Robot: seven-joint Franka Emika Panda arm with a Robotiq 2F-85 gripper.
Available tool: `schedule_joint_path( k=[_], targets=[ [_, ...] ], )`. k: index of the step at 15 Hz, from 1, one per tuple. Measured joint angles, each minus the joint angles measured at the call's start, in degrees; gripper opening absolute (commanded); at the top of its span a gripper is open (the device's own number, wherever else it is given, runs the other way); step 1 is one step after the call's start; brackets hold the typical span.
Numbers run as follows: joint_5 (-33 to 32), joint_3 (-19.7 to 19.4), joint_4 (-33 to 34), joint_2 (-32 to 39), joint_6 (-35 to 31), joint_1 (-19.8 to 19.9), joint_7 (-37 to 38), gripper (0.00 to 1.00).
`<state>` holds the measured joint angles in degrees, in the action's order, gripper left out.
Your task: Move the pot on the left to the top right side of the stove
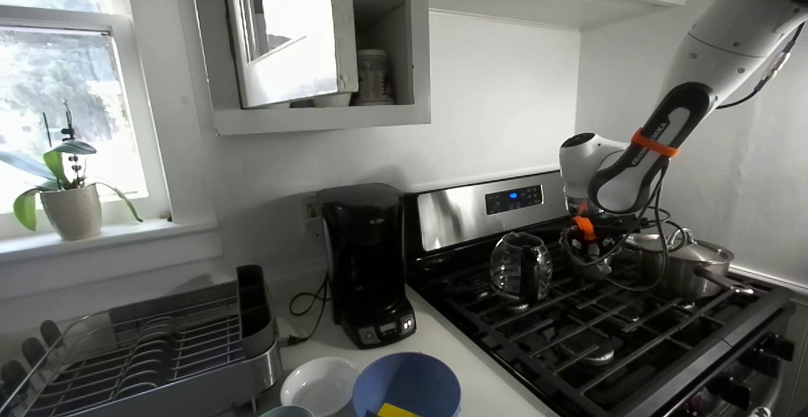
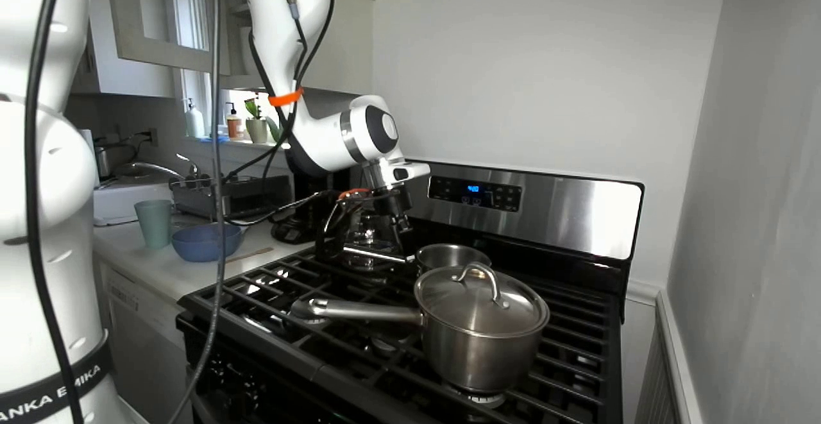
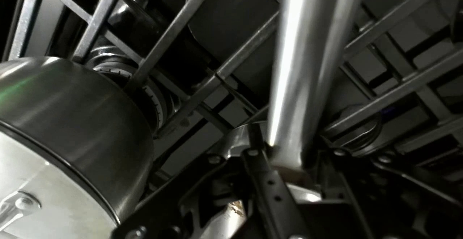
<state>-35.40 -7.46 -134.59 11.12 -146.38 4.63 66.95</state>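
"The pot (image 2: 451, 255): where is it from the claw (image 3: 292, 155)?"

"Right beside it. In an exterior view the pot's steel rim shows just to one side of the claw, and its long handle (image 3: 300, 69) points away on the opposite side."

"How far apart are the jaws?"

"Part of the way, about the breadth of the handle. In the wrist view the steel comes up between the two black fingers (image 3: 264, 168), one on each flank, so the claw is pinching the handle, close to the pot's wall."

"And the pot's base, is it on the stove (image 2: 567, 212) below the claw?"

"Can't tell. The claw hangs over the grates (image 3: 177, 36), but in an exterior view the lidded pot (image 2: 478, 347) hides the lower part of ours."

"How near is that lidded one to the claw?"

"Near. It fills the left of the wrist view, where a claw link overlaps its edge; in an exterior view it and the fingers show apart."

"What lies the other way?"

"On the handle's side of the claw, near it, the glass carafe (image 1: 507, 272) stands upright on the grates. Farther off that way, the black coffee maker (image 1: 363, 265) sits on the counter (image 1: 486, 385)."
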Motion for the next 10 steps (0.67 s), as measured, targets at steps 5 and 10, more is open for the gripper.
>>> schedule_joint_path(
  k=[5,10],
  targets=[
    [0.96,-1.61,6.04,4.43,0.01,-0.44,1.24,0.08],
    [3.8,-3.83,11.64,8.44,0.18,-0.81,2.8,0.08]
  ],
)
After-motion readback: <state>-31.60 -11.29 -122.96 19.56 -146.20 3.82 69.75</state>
